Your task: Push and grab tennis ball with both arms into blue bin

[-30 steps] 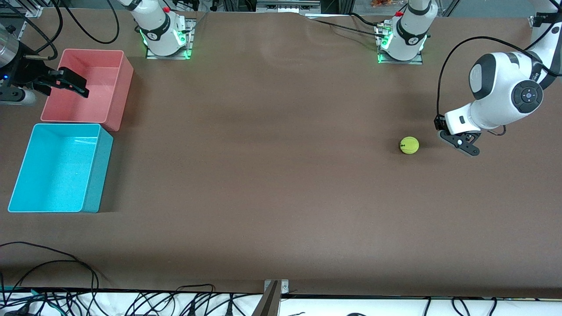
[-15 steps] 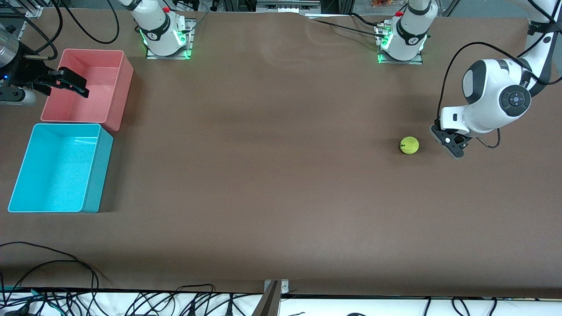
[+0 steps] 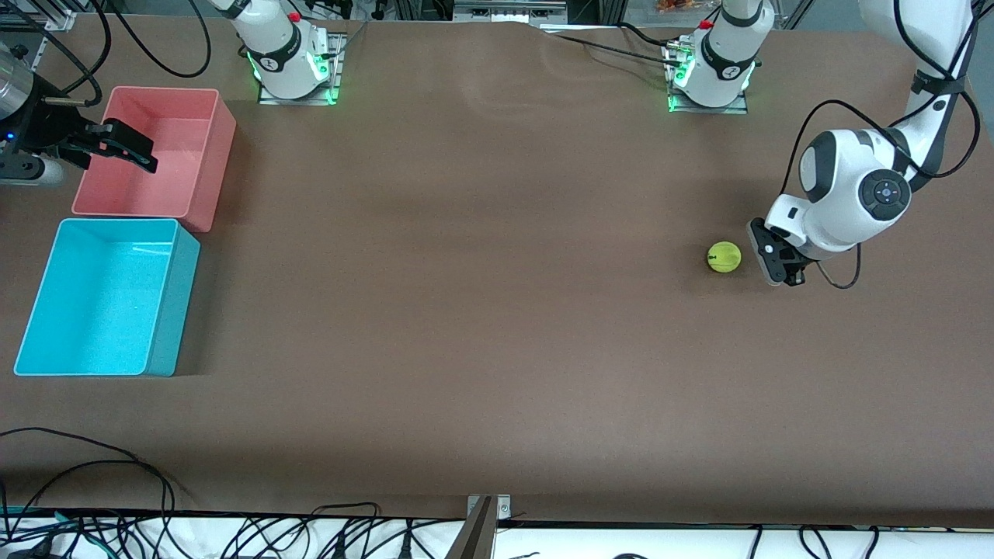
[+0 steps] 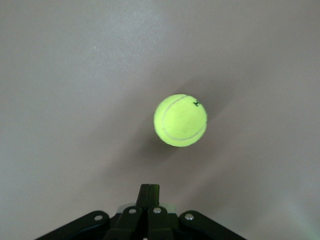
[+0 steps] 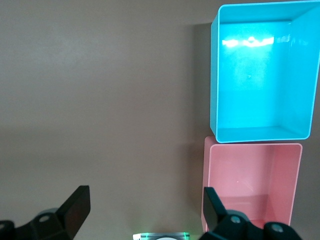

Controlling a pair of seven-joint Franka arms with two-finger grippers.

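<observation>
Tennis ball (image 3: 724, 257) sits fuzzy and round on the smooth brown tabletop (image 3: 481, 326) at the left arm's end, with the left gripper (image 3: 773, 264) just beside it, fingers pressed together, ready to nudge it toward the blue bin (image 3: 46, 287). Right gripper (image 3: 124, 147) waits over the pink bin (image 3: 210, 116), fingers spread wide, holding nothing.

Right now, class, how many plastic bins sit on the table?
2. The blue bin lies at the right arm's end; the pink bin is beside it, farther from the front camera.
</observation>
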